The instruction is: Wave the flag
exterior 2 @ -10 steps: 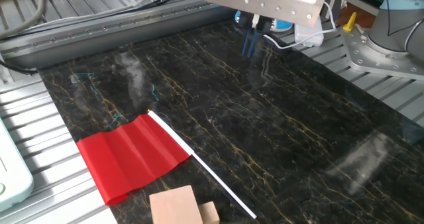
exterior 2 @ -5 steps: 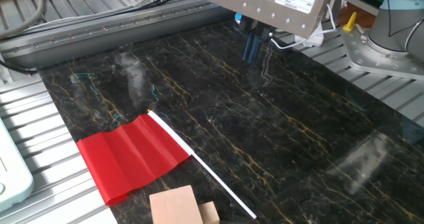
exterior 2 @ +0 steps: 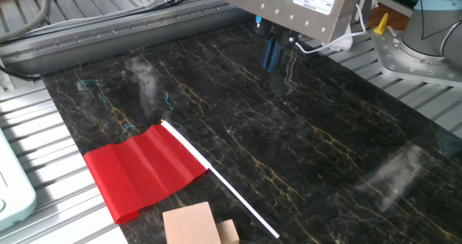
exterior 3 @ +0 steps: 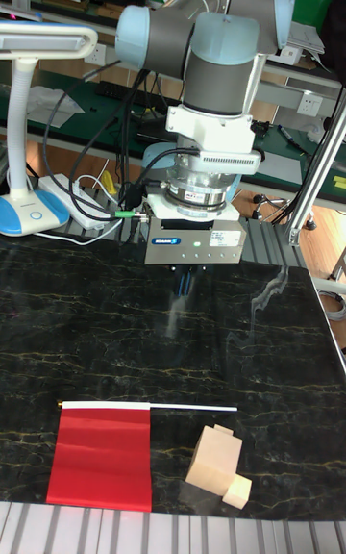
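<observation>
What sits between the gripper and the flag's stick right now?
Nothing visible. The gripper hangs over bare marble at the far side of the table; the flag lies flat near the front edge. The wooden blocks sit beside the white stick, not across the path.

Marble table (exterior 2: 303, 150) bears flag (exterior 2: 144, 170) (flat), seemingly two blocks (exterior 2: 193, 226).

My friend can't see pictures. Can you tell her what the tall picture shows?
A big grey and blue robot arm holds its gripper above a dark marble table. A red flag on a white stick lies flat in front, untouched, beside pale wooden blocks.
</observation>
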